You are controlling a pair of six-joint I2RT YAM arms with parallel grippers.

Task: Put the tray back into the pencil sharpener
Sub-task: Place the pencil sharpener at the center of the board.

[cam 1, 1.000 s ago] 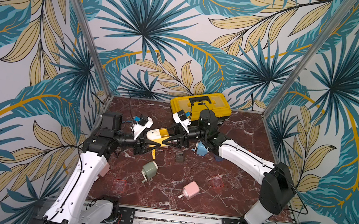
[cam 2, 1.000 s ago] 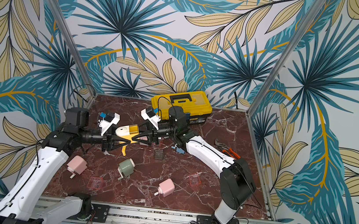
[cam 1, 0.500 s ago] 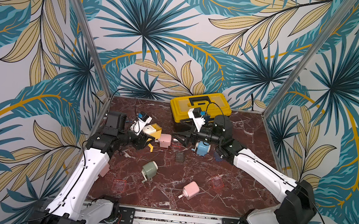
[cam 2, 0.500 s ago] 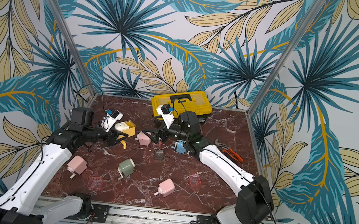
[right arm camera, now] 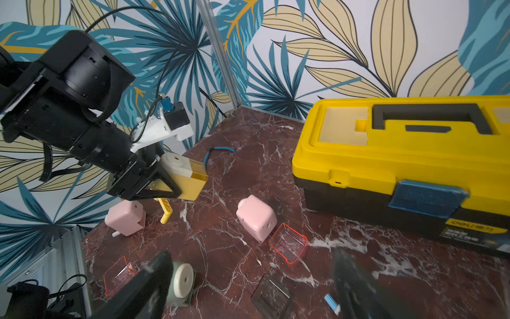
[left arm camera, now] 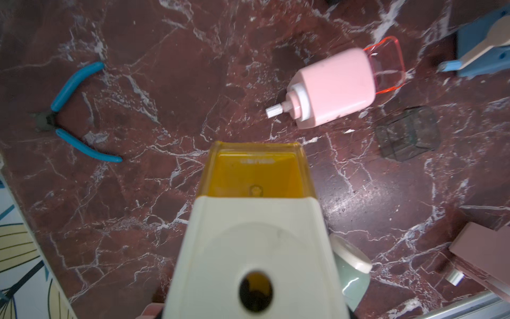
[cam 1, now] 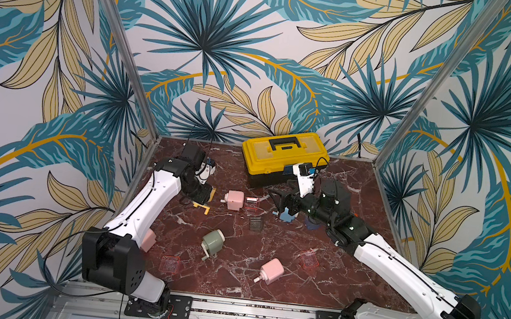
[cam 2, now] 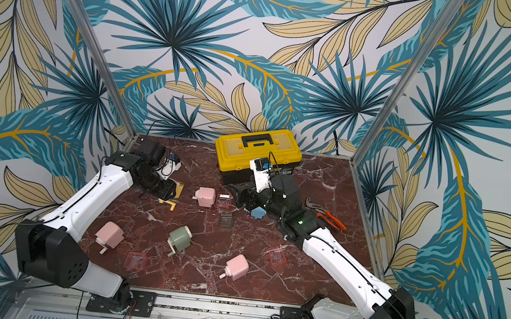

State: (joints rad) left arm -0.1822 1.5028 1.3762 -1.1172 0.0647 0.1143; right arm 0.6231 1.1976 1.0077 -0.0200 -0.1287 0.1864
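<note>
Amber plastic marks the tray (left arm camera: 255, 171), which sits in the yellow pencil sharpener (right arm camera: 184, 176) with its clear end showing past the cream face. We cannot tell whether it is pushed fully home. Our left hand (right arm camera: 169, 181) is clamped on that sharpener's body, fingers closed against its sides, and holds it at the back left of the red marble surface (cam 1: 233, 282). The left arm rises from its base at the front edge and runs back along the left wall. It then folds at the wrist so the hand points nearly straight down. A yellow crank (cam 1: 201, 207) hangs beneath the sharpener; we cannot tell whether it touches the surface.

Our right hand (cam 1: 279, 199) stands wide open with nothing between its fingers (right arm camera: 143, 287). The right arm lies low, stretched from the front right corner toward the centre. Its hand faces the left hand, just in front of the yellow toolbox (cam 1: 284, 153) and beside a blue pencil sharpener (cam 1: 287, 215). Between the two hands a pink pencil sharpener (cam 1: 234, 199) lies on the surface with a red clear tray (cam 1: 251, 203) right against it. A grey tray (cam 1: 255, 223) lies near.
</note>
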